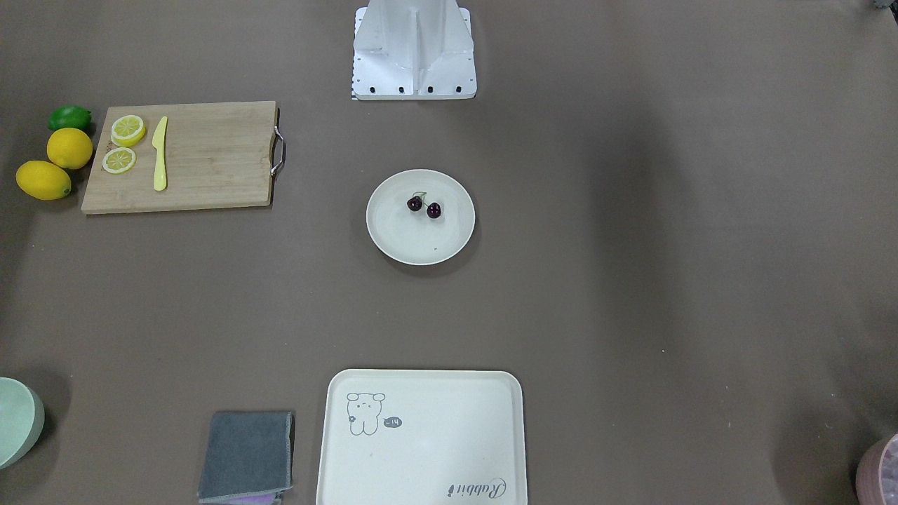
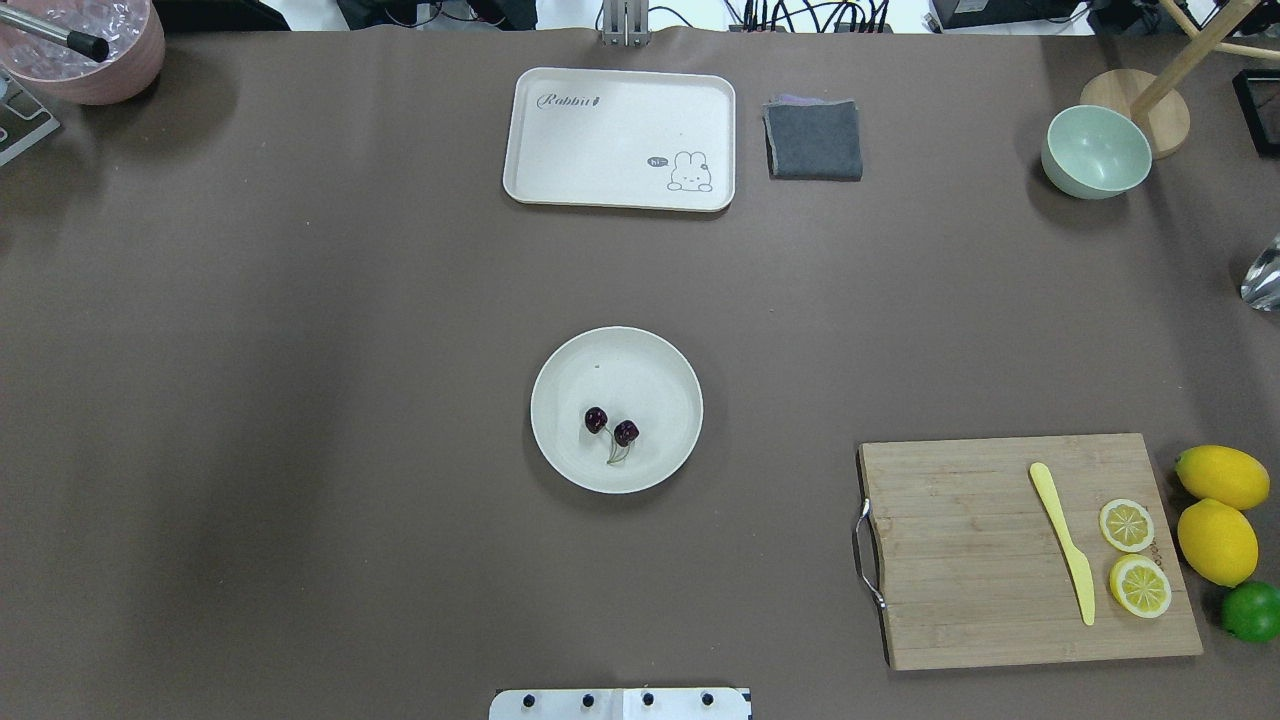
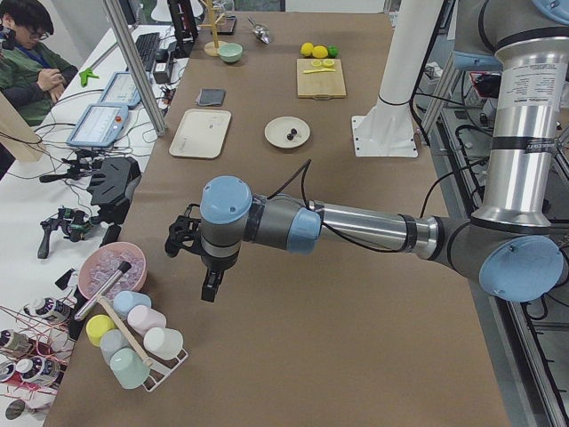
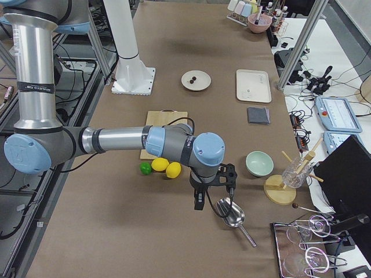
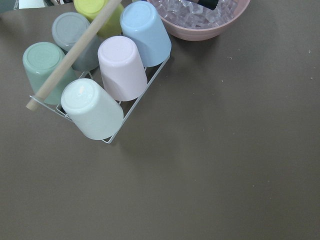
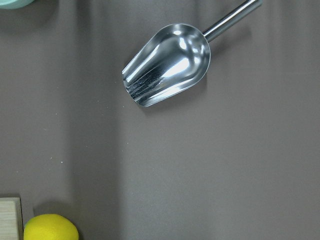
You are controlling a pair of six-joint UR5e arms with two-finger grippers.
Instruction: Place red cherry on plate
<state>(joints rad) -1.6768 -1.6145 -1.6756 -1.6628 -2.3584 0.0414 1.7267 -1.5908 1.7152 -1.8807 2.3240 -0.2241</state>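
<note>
The red cherry (image 1: 424, 206) (image 2: 611, 427), a dark pair joined by a thin stem, lies inside the round off-white plate (image 1: 421, 251) (image 2: 616, 355) at the table's middle. Both arms are far from it. In the exterior left view, my left gripper (image 3: 197, 267) hangs over the table's end near the cup rack. In the exterior right view, my right gripper (image 4: 213, 188) hovers at the other end beside a metal scoop (image 6: 167, 64). I cannot tell whether either gripper is open or shut.
The rabbit tray (image 2: 620, 138), grey cloth (image 2: 814, 140) and green bowl (image 2: 1096, 151) lie along the far side. A cutting board (image 2: 1000, 560) holds a yellow knife and lemon slices, with lemons (image 2: 1216, 540) and a lime beside it. A cup rack (image 5: 95, 75) and a pink ice bowl (image 2: 85, 50) stand at the left end.
</note>
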